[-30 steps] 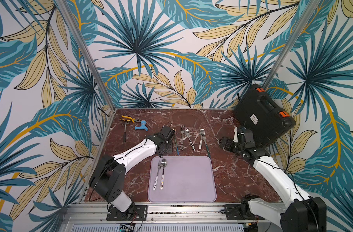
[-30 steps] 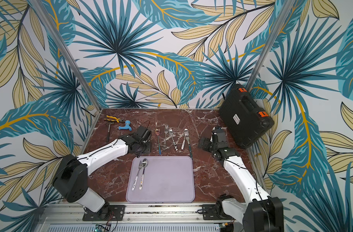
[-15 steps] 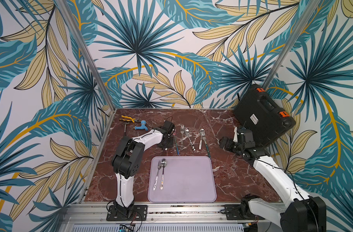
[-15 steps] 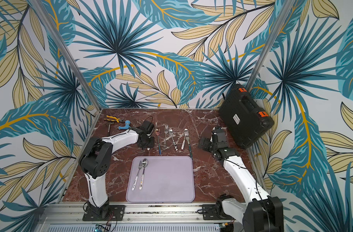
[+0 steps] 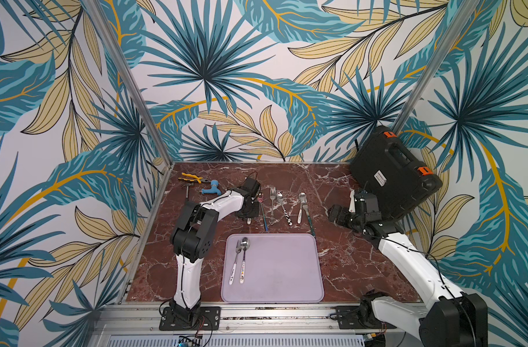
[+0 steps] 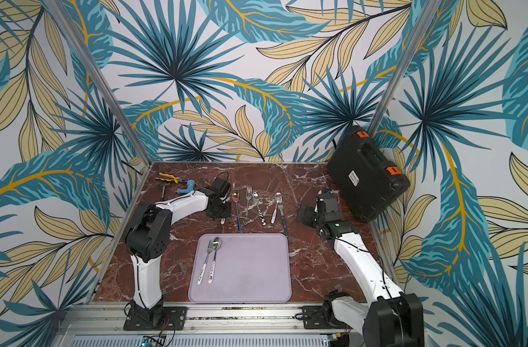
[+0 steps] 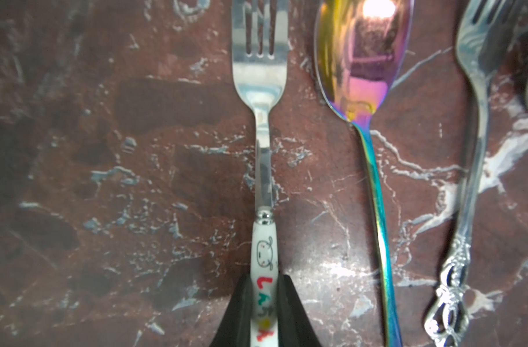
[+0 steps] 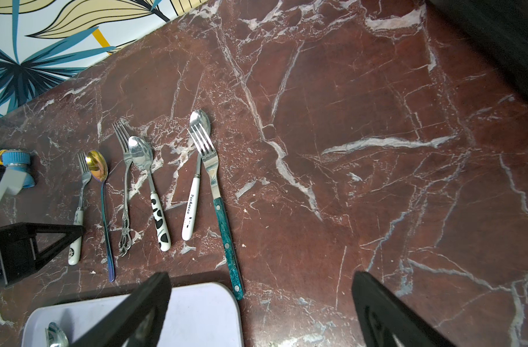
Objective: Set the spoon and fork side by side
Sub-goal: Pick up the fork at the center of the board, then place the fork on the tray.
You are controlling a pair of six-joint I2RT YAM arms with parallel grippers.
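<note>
Behind the tray point(image 5: 286, 270), past its far edge, the left claw point(image 7: 264, 282) is pinched tight on the white handle of a fork point(image 7: 259, 75). That fork lies flat on the surface point(image 8: 347, 120), not lifted yet. Just beside it, on the side nearer the tray's middle, lies a shiny rainbow spoon point(image 7: 362, 60), close but not touching. I think the step in hand is the grab: the fork is caught and ready to go up. Next the claw should lift it straight, so the handle does not bump the spoon, carry it over the tray and lay it flat on a bare part. Then the spoon must come to lie next to it. The tray holds two things, a tray fork point(image 5: 235, 261) and a tray spoon point(image 5: 244, 255), side by side near its left edge, so one pair looks done. The right claw point(image 8: 261, 279) hangs wide and empty off the tray's far right corner.
</note>
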